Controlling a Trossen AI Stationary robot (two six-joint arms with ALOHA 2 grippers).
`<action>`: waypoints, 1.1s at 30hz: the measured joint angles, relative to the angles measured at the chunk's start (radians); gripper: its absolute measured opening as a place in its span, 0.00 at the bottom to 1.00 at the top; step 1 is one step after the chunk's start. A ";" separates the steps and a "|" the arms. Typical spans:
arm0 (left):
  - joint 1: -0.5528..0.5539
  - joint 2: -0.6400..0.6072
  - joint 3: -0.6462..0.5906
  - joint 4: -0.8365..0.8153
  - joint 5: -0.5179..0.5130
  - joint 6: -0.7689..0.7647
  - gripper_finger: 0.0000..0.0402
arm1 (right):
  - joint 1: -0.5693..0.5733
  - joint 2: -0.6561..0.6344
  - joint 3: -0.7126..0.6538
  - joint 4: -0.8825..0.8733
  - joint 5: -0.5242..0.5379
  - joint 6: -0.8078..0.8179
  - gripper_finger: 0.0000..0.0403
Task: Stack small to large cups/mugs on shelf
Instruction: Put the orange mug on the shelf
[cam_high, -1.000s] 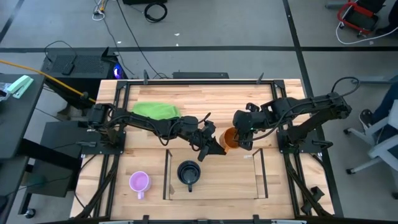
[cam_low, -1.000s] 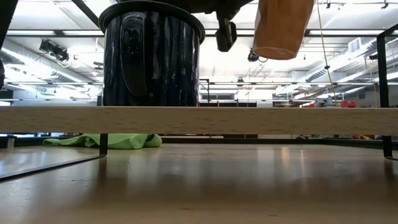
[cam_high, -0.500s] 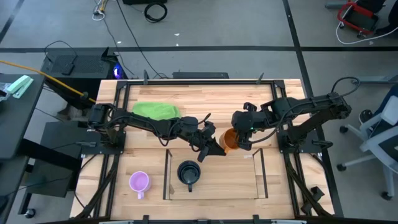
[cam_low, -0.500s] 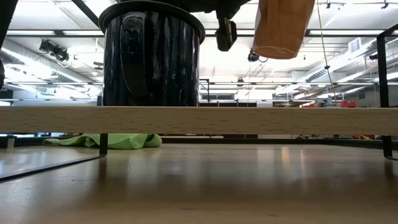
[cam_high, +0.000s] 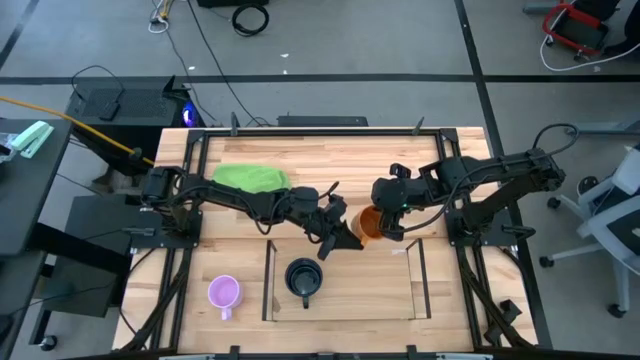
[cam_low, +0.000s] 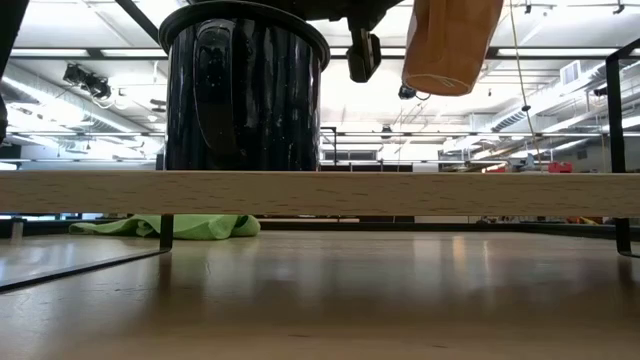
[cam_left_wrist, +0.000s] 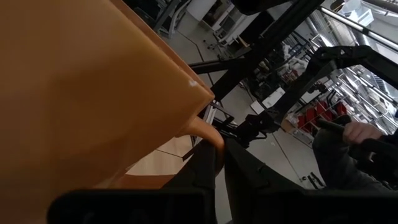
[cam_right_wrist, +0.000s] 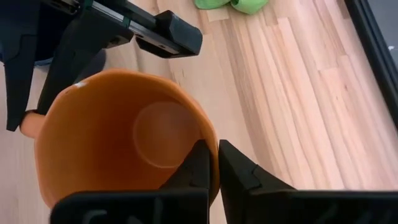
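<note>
Tilting mouth-up, orange mug (cam_high: 368, 223) is pinched by both tools: left (cam_high: 347, 236), right (cam_high: 389, 226).

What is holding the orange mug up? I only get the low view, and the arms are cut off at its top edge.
Observer: Both grippers. The left gripper is shut on the orange mug's handle.
Operator: And the right one?
Observer: The right gripper pinches the mug's rim, one finger inside and one outside.
Operator: I see the black mug on the shelf. Where is the purple mug?
Observer: The purple mug stands upright on the table, outside the shelf, on the left arm's side.
</note>
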 joint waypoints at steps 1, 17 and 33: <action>0.000 0.000 0.000 0.000 0.001 0.000 0.05 | 0.000 0.000 0.000 0.000 0.000 -0.005 0.03; 0.000 0.000 0.000 0.009 0.015 0.017 0.21 | 0.000 0.000 0.000 -0.009 -0.008 -0.021 0.03; 0.028 -0.001 0.000 -0.003 0.013 0.039 0.24 | 0.003 0.000 -0.001 -0.038 -0.004 -0.019 0.03</action>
